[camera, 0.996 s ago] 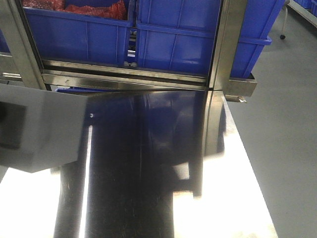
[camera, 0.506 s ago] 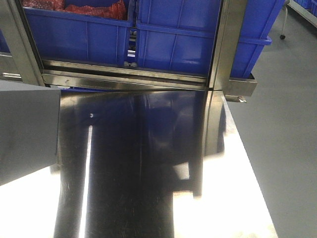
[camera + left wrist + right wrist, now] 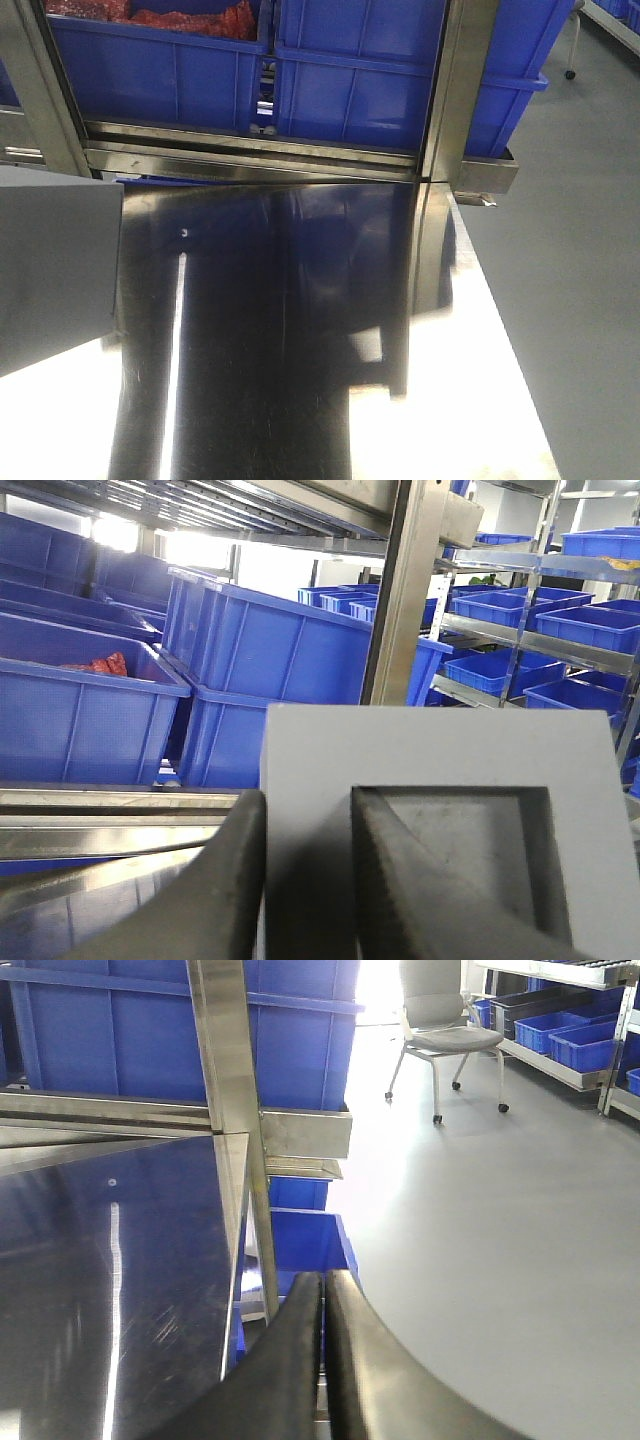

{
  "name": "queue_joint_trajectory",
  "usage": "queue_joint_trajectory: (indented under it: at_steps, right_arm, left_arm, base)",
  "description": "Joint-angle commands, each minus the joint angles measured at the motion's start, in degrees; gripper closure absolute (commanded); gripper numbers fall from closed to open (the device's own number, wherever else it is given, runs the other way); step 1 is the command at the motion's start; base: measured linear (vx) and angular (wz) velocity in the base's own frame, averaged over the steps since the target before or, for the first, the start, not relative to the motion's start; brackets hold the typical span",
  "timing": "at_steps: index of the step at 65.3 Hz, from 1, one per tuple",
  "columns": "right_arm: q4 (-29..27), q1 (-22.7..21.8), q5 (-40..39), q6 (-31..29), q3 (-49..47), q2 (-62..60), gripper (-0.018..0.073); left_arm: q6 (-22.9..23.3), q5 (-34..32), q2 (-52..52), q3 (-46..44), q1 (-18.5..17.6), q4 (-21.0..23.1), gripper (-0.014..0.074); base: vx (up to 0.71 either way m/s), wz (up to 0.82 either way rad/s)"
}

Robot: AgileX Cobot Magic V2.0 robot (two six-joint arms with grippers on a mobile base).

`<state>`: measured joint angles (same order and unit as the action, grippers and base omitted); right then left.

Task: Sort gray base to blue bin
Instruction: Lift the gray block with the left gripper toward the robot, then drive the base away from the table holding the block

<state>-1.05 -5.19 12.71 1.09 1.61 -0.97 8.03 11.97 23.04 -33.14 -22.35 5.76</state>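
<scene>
The gray base (image 3: 55, 270) fills the left edge of the front view, held above the steel table (image 3: 300, 330). In the left wrist view the base (image 3: 430, 750) shows its square recess. My left gripper (image 3: 306, 805) is shut on the base's wall, with one finger (image 3: 225, 880) outside it and the other in the recess. Blue bins stand on the shelf behind the table; one (image 3: 350, 90) holds red items, and it also shows in the left wrist view (image 3: 270, 645). My right gripper (image 3: 322, 1280) is shut and empty over the table's right edge.
A blue bin holding red items (image 3: 150, 70) stands at the back left. Steel frame posts (image 3: 455, 90) and a rail (image 3: 250, 150) run in front of the bins. A low blue bin (image 3: 300, 1235) sits under the table's right side. An office chair (image 3: 445, 1030) stands on the gray floor.
The gray base has shifted left and turned in the front view, so less of it covers the table. It has barely moved in the last half second. The right arm is still.
</scene>
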Motion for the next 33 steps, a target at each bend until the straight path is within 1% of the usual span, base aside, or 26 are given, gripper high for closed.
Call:
queue_joint_trajectory:
  at_steps: [1,22,33]
  right_arm:
    - [0.33,-0.02,-4.26,-0.40,0.09,-0.10,0.0564]
    - [0.33,-0.02,-4.26,-0.40,0.09,-0.10,0.0564]
    - [0.33,-0.02,-4.26,-0.40,0.09,-0.10,0.0564]
  left_arm:
    - [0.21,-5.98,0.26,-1.76,-0.22,0.37,0.0603]
    - [0.21,-5.98,0.26,-1.76,-0.22,0.37,0.0603]
    - [0.21,-5.98,0.26,-1.76,-0.22,0.37,0.0603]
  base:
    - [0.00,0.00]
    - [0.00,-0.01]
    - [-0.05,-0.28]
